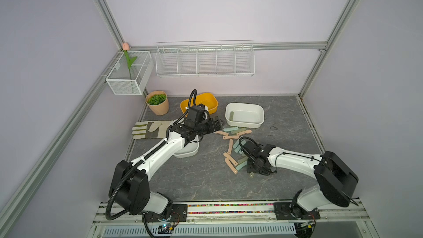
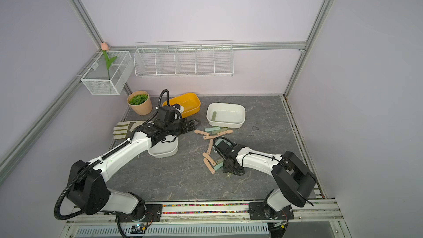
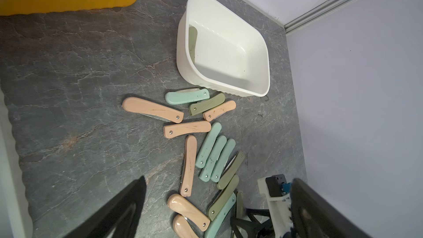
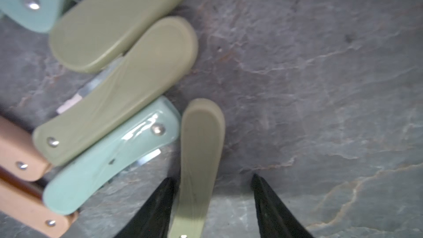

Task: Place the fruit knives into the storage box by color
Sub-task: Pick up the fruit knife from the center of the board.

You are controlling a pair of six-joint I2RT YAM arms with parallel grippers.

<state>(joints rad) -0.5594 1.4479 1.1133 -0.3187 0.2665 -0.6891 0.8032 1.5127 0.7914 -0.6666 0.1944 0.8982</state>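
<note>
Smooth, round-ended plastic fruit knives in peach, mint and olive lie scattered on the veined grey tabletop, at six o'clock from a glossy white tub holding a single olive knife. The right gripper straddles a loose olive knife, unclamped; the left gripper gapes, empty.

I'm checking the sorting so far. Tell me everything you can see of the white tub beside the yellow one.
The white tub is a rectangle with rounded corners, glossy like plastic, with fine ribs along its base. It stands upright on the grey table, right of the yellow tub. Inside, one olive knife lies along a short wall; the rest is bare. A mint knife lies just before its front wall; contact is unclear.
</note>
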